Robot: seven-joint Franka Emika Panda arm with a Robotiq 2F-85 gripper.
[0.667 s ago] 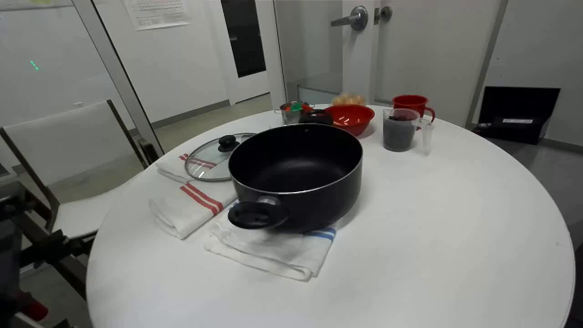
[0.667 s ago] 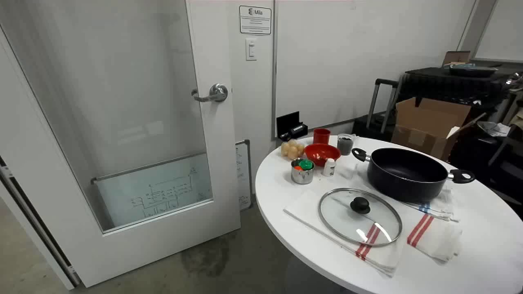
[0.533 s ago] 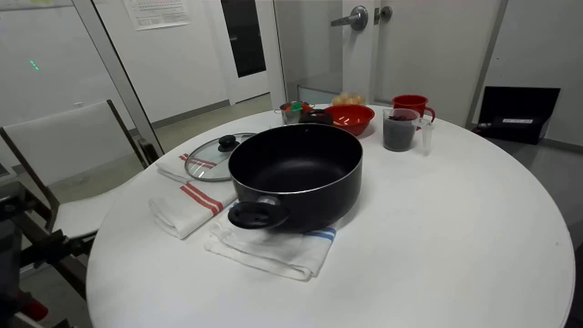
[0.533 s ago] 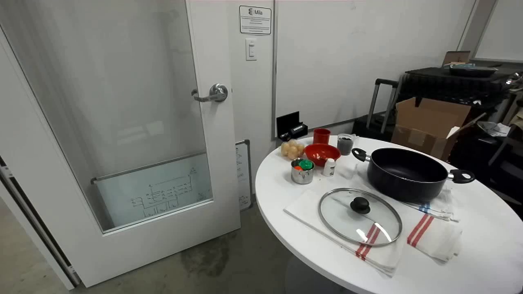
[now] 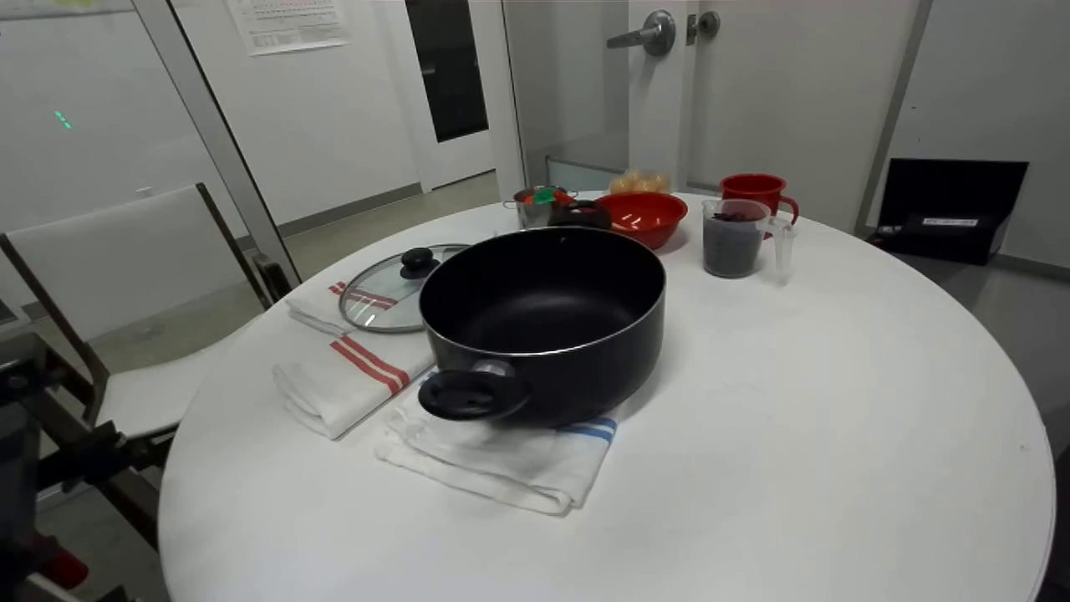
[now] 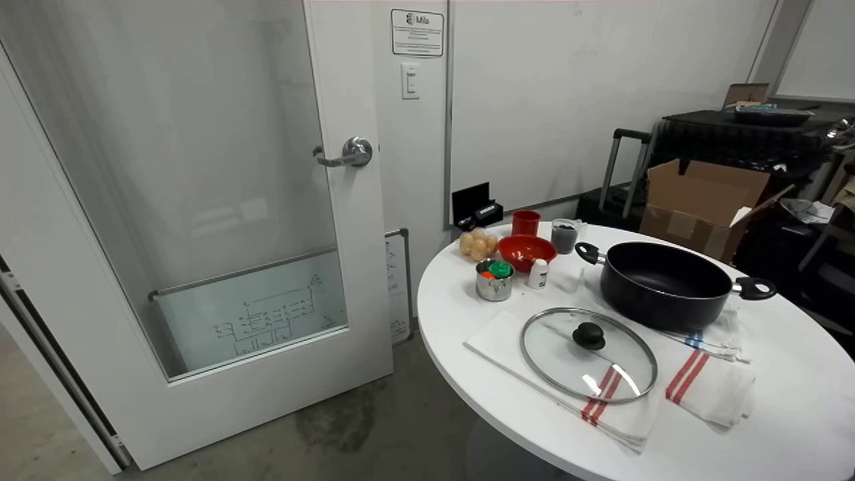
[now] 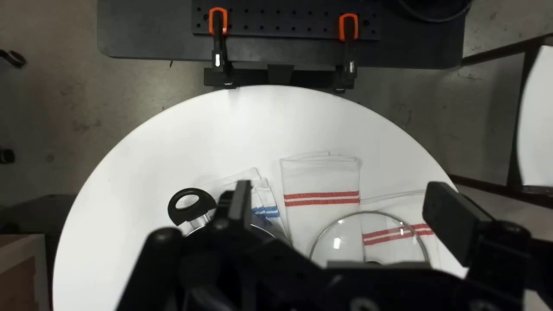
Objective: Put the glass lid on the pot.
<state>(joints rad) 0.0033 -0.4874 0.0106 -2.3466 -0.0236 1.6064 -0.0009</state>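
The glass lid, a clear disc with a metal rim and black knob, lies flat on white red-striped towels in both exterior views [image 5: 374, 288] [image 6: 554, 354]. In the wrist view the lid [image 7: 345, 242] is partly hidden by the gripper body, with only the knob's edge showing. The black pot [image 5: 568, 380] stands upright and uncovered beside the lid, on a blue-striped towel; it also shows in an exterior view [image 6: 661, 304]. In the wrist view a pot handle [image 7: 190, 206] shows, the rest mostly hidden. My gripper [image 7: 341, 211] is open and empty, above the table. Neither exterior view shows it.
Beyond the pot stand a red bowl [image 6: 527, 252], a metal cup [image 6: 494, 287], a white bottle [image 6: 538, 275], a red mug [image 5: 752, 191], a measuring cup [image 5: 732, 242] and several round beige items [image 6: 477, 245]. A chair [image 5: 142, 267] stands by the round table [image 5: 836, 418].
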